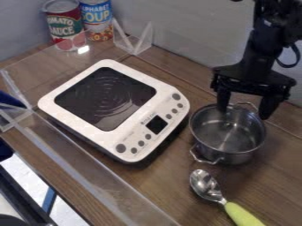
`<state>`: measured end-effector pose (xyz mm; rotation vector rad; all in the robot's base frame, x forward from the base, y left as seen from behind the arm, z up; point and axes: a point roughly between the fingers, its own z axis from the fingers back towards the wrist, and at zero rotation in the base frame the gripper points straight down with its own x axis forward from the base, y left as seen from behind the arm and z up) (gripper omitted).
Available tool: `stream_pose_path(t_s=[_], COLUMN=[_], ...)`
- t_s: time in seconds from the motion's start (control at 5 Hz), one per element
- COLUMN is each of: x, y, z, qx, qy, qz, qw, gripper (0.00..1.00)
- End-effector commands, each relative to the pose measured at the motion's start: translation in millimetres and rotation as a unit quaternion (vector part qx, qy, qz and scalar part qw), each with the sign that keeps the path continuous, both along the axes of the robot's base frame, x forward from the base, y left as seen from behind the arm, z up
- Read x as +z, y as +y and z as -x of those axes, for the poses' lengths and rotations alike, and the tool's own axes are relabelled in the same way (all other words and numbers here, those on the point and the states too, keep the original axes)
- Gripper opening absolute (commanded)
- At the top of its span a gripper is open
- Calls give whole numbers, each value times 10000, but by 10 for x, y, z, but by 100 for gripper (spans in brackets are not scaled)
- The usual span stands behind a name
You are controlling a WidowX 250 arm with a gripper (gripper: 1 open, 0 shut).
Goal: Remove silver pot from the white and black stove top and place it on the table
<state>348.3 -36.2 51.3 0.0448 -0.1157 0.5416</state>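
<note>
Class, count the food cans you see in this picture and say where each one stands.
2. Both stand at the table's far left corner, behind the stove: the left can and the right can, side by side. None seems hidden.

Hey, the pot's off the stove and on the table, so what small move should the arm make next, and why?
Probably open the hand, then lift it straight up and clear. The pot already sits on the table beside the stove, whose black plate is bare. The hand is gripping the pot's far rim, so opening before rising should avoid lifting it.
</note>
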Motion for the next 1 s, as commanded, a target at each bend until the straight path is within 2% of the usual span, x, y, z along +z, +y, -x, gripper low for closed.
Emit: stream_pose_path(t_s=[0.0,0.2,0.8], x=[193,205,25], y=[107,164,123], z=[-36,-72,53], qx=[142,-270,-324], qy=[-224,-214,-176], qz=[-49,-52,26], qw=[9996,9994,9993], gripper=[100,100,100])
